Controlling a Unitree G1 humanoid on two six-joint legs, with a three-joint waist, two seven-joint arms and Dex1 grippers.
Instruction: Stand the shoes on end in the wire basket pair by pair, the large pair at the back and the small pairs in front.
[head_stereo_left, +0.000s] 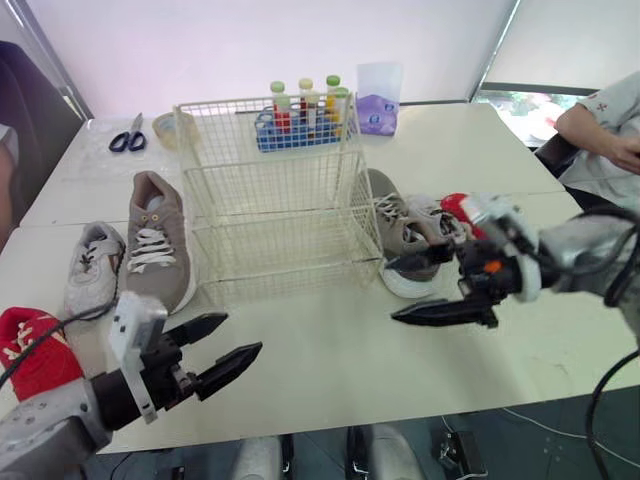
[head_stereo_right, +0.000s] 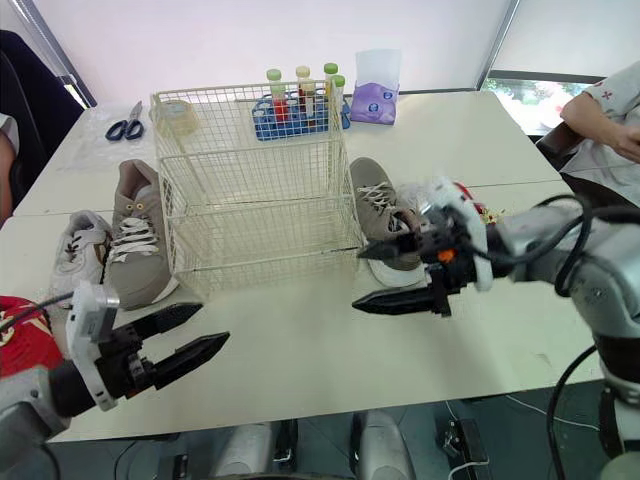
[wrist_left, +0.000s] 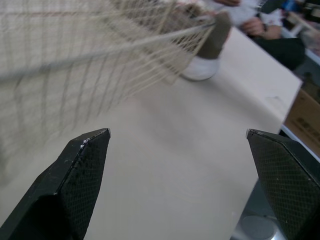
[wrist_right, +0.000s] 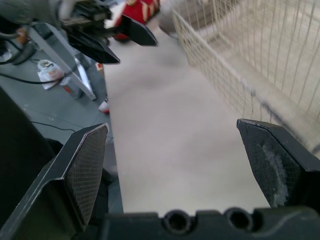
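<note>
Nearest me, in front of the basket (head_stereo_left: 280, 240), my left gripper (head_stereo_left: 240, 335) hangs over the bare table (head_stereo_left: 330, 370) with its fingers spread wide and nothing between them. My right gripper (head_stereo_left: 390, 290) sits off the basket's front right corner, just as wide and just as empty. I read both as poised for a first pick. The shoes lie on either side of the basket: left of it a red shoe (head_stereo_left: 30, 350), a small pale shoe (head_stereo_left: 92, 265) and a big tan shoe (head_stereo_left: 158, 240) close beside the wire. Right of it lies the other tan shoe (head_stereo_left: 395, 235), so I judge each arm can take from its own side. The basket holds no shoe yet. The red shoe is cut off by my left arm and the frame edge. Behind my right gripper, a small grey shoe (head_stereo_left: 435, 215) and a patch of red (head_stereo_left: 455, 205) are half covered, and I can't tell how they lie. Behind the basket are scissors (head_stereo_left: 128, 138), a tape roll (head_stereo_left: 172, 128), a rack of bottles (head_stereo_left: 300, 115) and a purple pouch (head_stereo_left: 378, 100).
</note>
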